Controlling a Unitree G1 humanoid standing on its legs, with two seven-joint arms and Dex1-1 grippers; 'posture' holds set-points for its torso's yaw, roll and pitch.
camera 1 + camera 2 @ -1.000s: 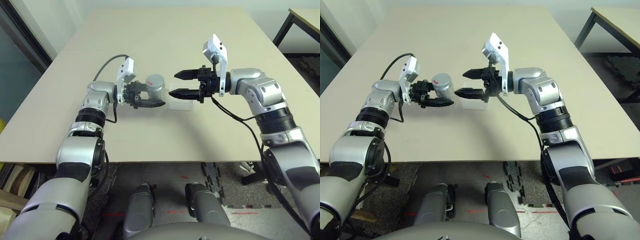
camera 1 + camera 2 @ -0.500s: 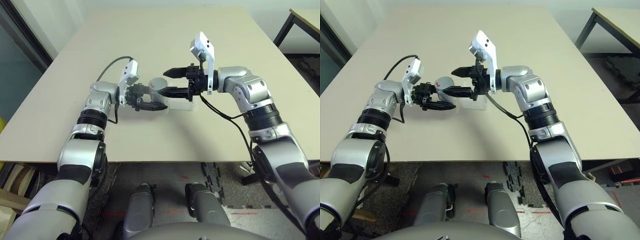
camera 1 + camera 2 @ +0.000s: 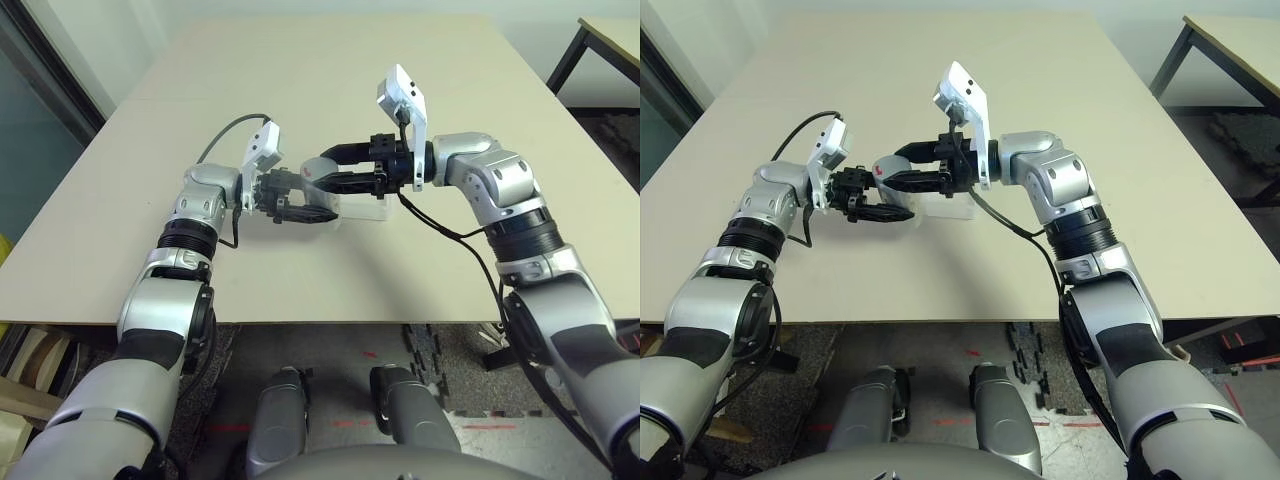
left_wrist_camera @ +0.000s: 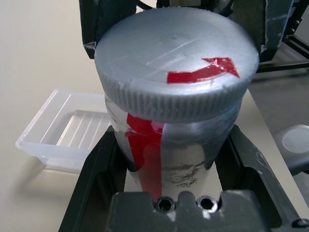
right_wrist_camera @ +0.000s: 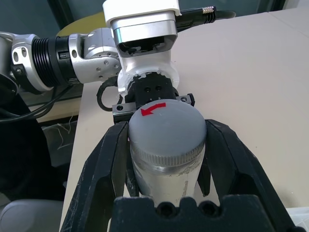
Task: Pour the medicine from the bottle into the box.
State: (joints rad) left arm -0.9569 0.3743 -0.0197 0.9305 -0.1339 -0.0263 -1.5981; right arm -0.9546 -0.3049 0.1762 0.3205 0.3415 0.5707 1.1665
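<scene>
My left gripper (image 3: 312, 196) is shut on the body of the silver-grey bottle (image 3: 318, 172), holding it just above the table. Its grey cap (image 4: 174, 72) carries a red arrow. My right gripper (image 3: 324, 172) reaches in from the right and is closing on that cap (image 5: 166, 130), one finger (image 5: 113, 150) on each side. The clear plastic box (image 3: 366, 207) sits on the table just right of the bottle, under my right gripper, and looks empty in the left wrist view (image 4: 63, 128). The medicine is hidden.
The beige table (image 3: 330, 70) stretches far behind the arms, and its front edge (image 3: 330, 322) lies close to me. A second table (image 3: 612, 40) stands off to the right, across a strip of floor.
My right gripper moved left from beside the box, took the bottle's cap between its open fingers, and is now closing on it. The left gripper shifted the bottle slightly right.
</scene>
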